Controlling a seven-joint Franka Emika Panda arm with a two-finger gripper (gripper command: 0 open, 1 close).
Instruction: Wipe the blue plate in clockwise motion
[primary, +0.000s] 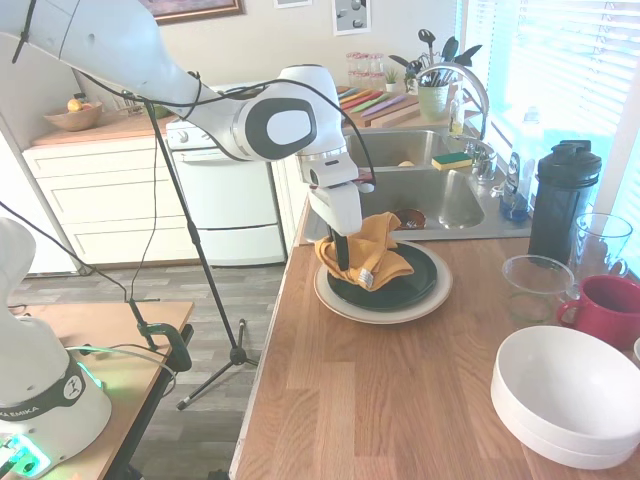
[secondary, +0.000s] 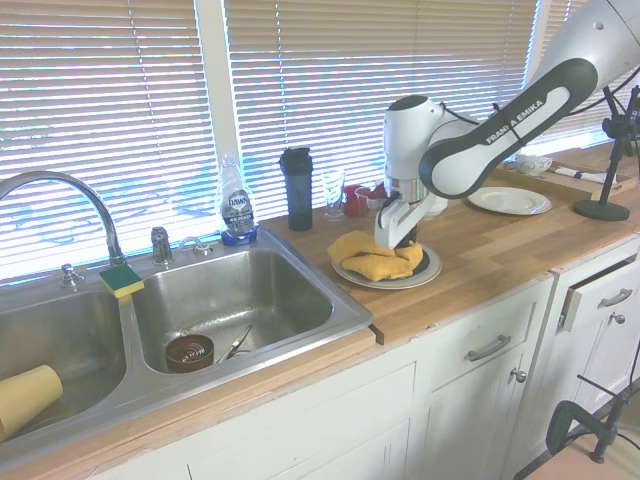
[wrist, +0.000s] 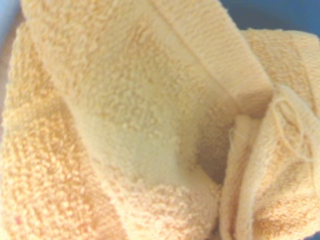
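A: Where do we have room around the blue plate (primary: 410, 283)?

B: It sits stacked on the cream plate (primary: 432, 299), on the wooden table (primary: 380, 400), near the table's back-left corner as we see it in the first exterior view. Toward us the table is bare wood for a good stretch. Behind the plates the sink (primary: 440, 195) begins, its steel rim just beside the cream plate.

A: And to the right?

B: A clear glass bowl (primary: 535, 285) stands near, then a red mug (primary: 610, 310), a dark shaker bottle (primary: 563, 200) and a stack of white bowls (primary: 565, 395). We see a gap of bare wood between the plates and the glass bowl.

A: How does the gripper (primary: 345, 262) stand to the plate?

B: It comes straight down over the plate's left part, the side by the table edge. Its fingers are pressed into a yellow cloth (primary: 375, 250) that lies bunched on the plate, and we read them as closed on it. The cloth covers the left half and spills past the rim there; the right half of the plate shows bare and glossy.

A: Does the other side agree?

B: Yes: in the second exterior view the cloth (secondary: 375, 258) hides most of the plate, with only a dark sliver (secondary: 424, 262) showing. The wrist view is filled with terry cloth (wrist: 140, 135), with blue at one corner.
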